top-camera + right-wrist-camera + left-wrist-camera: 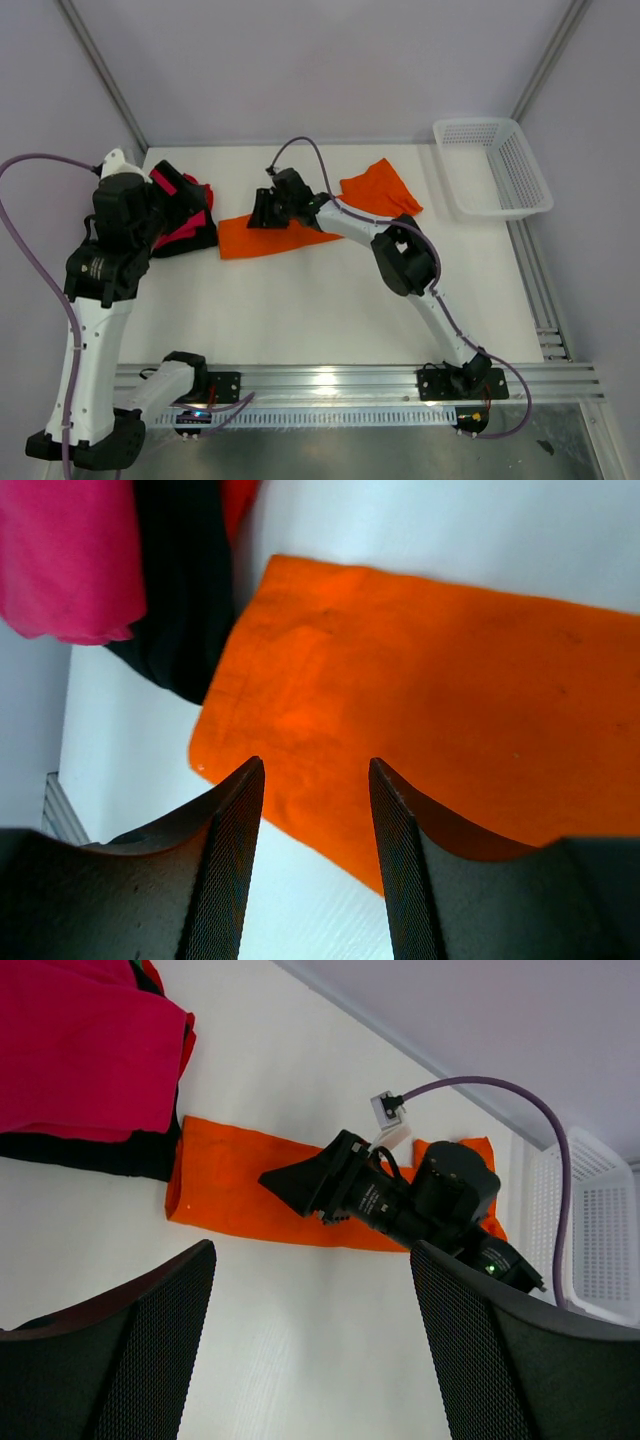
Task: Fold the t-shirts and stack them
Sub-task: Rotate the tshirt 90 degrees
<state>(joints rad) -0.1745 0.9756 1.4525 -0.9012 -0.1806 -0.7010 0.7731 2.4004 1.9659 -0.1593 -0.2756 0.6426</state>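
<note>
My left gripper (pixel 312 1250) hangs high over the left side of the table (pixel 300 320), jaws spread wide with nothing between them. Up and to the left of these jaws lies a small pile. The pink shirt (pixel 80 1050) is folded on top, and the black shirt (pixel 100 1150) shows as a dark edge beneath it. I judge this arm is held up and empty so that it is clear of the pile and of my other arm's work.

Ahead of the left jaws, just beside the pile's right edge, the orange shirt (pixel 230 1180) runs rightward as a long flat band. It is wider and looser at its far end. It looks folded lengthwise but not yet crosswise, so I take it to be the shirt in hand.

My right gripper (pixel 315 765) is low over that band, near its left end, jaws about half open and pointing down at the cloth. Nothing is between them, and I cannot tell whether the tips touch the cloth. Orange fills the space ahead and to the right of these jaws. The band's corner sits just left of the left finger, and the black and pink pile lies beyond it, up and left. I judge the gap is set to pinch this end and carry it over to halve the band.

Well off to the right of both grippers, at the table's far corner, sits the white basket (pixel 475 123), apart from all the cloth.
</note>
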